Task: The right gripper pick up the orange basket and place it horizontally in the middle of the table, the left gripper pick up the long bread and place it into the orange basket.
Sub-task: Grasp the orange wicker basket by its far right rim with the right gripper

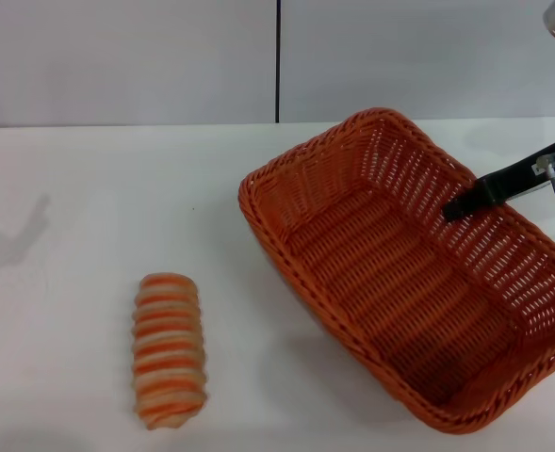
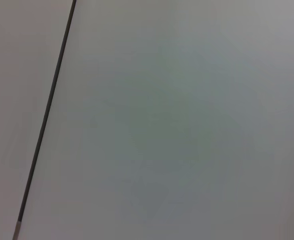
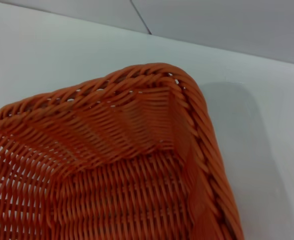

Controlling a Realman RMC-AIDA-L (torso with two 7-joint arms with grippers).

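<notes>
The orange basket [image 1: 399, 292] lies on the white table [image 1: 79, 217] at the right, turned diagonally, with nothing inside it. My right gripper [image 1: 461, 205] reaches in from the right edge as a black bar, its tip over the inner face of the basket's far right wall. The right wrist view looks closely down on one corner of the orange basket [image 3: 137, 150] and its braided rim. The long bread [image 1: 168, 349] lies striped side up near the front left of the table, well apart from the basket. My left gripper is out of view.
A pale wall with a dark vertical seam [image 1: 278, 61] stands behind the table. The left wrist view shows only that wall and the seam [image 2: 47, 115]. Bare tabletop stretches to the left of the basket and behind the bread.
</notes>
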